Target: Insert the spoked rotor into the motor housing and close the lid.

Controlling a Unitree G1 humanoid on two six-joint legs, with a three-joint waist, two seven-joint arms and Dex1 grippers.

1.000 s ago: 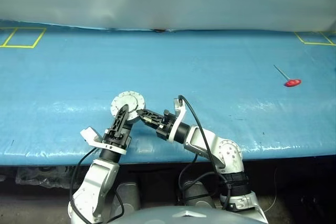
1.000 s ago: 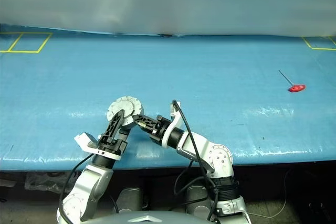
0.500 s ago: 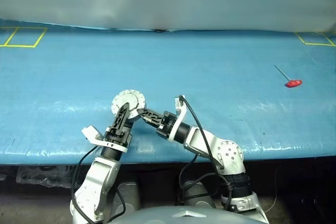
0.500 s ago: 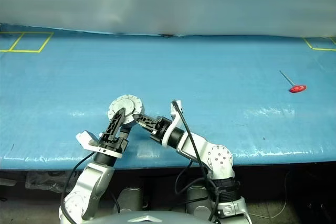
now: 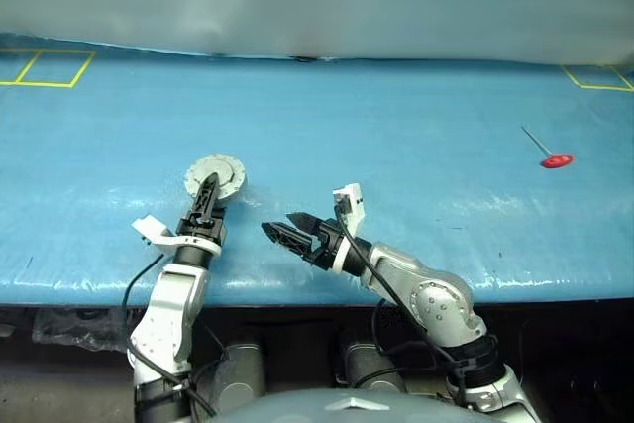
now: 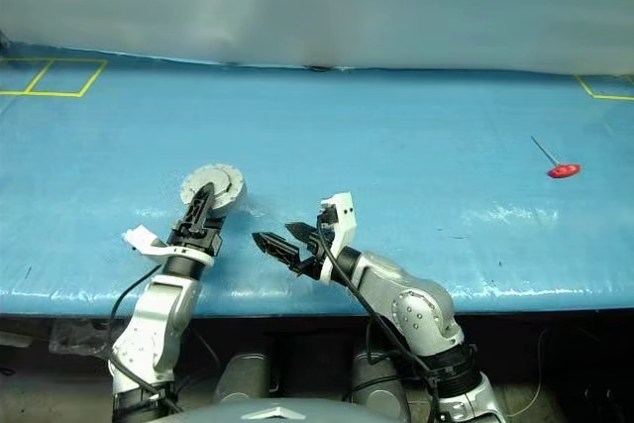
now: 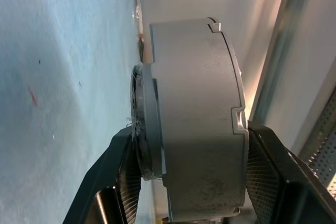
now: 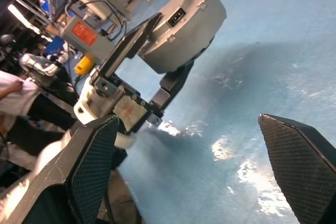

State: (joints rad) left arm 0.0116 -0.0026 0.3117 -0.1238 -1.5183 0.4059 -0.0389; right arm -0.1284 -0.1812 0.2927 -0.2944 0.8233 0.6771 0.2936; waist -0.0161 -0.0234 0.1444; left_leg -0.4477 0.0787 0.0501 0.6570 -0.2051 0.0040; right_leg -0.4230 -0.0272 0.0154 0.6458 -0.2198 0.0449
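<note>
Since the earlier frames the right hand [image 5: 282, 228] has let go of the motor housing [image 5: 215, 178] and drawn back toward the near edge, and its fingers now stand wide apart with nothing between them. The left hand [image 5: 205, 195] has carried the housing off to the left and a little farther out over the surface [image 5: 396, 126].

The left hand grips the housing across its two flat faces, one finger on each. The cup is held clear of the blue cover, and its flat grey face shows to the head camera. The left wrist view shows it edge-on as a short grey drum with notches in its rim and a thinner disc, the lid [image 7: 142, 129], shut against one end. The right wrist view shows a small dark socket on the housing's side wall.

The surface is covered in a blue sheet with yellow taped squares at its far corners. A red-handled tool [image 5: 550, 154] lies well apart on the right. The right wrist view also takes in shelving and a person's sleeve [image 8: 13, 95] in the room beyond.
</note>
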